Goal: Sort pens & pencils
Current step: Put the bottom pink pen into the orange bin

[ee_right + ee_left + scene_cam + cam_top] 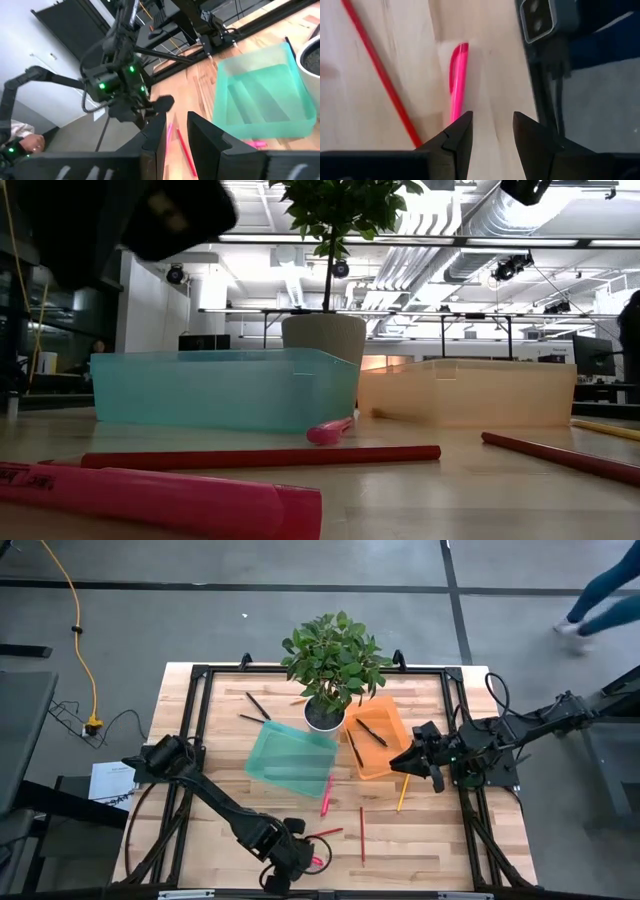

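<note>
My left gripper stands open near the table's front edge, slanting down, nothing between its fingers. A pink pen lies flat on the wood just beyond one fingertip, with a red pencil beside it. Other loose sticks lie on the table: a second red pencil, another pink pen, a yellow pencil and black pens at the back. My right gripper hovers open and high beside the orange bin, which has dark pens inside.
A teal bin sits mid-table beside the orange one, with a potted plant behind them. Black frame rails run along the table's sides. Pens and pencils lie between the bins and the front edge.
</note>
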{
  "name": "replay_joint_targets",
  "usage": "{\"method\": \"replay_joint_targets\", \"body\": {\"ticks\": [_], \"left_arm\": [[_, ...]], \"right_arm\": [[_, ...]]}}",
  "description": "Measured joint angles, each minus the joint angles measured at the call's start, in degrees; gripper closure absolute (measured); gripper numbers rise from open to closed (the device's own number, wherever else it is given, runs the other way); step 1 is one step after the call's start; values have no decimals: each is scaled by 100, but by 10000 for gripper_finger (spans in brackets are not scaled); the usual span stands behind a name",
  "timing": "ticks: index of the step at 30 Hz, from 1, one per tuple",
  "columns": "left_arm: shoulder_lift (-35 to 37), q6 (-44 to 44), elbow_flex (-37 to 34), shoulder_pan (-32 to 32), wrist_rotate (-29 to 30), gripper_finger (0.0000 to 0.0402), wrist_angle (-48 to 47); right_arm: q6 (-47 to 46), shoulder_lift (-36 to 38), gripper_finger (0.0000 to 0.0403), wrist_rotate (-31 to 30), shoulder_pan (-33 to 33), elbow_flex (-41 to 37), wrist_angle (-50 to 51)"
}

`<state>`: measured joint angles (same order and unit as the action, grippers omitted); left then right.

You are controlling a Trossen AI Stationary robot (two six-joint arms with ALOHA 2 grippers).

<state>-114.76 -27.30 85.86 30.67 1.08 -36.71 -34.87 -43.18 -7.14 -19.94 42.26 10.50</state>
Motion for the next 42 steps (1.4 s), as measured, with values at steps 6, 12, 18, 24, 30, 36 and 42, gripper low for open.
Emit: {"method": "replay_joint_targets", "body": {"ticks": [6,12,18,24,30,36,42], "left_arm": [[-102,-66,-17,14,134,275,-112],[-181,-104,-17,7,283,275,-104],[-299,-109,-16,9,308,275,-43],[-350,-133,-11,9,352,275,-77],[-428,-155,-4,4,435,275,-85],[-568,-211,-14,6,335,275,-128],[-654,-316,-17,9,306,275,-79]], "right_arm": [[37,15,334,-7,0,0,4],[38,15,334,-11,0,0,0],[39,15,334,-11,0,0,2],[83,15,334,-9,0,0,0],[83,15,334,-9,0,0,24],[83,15,334,-7,0,0,46],[83,15,334,-4,1,0,54]]}}
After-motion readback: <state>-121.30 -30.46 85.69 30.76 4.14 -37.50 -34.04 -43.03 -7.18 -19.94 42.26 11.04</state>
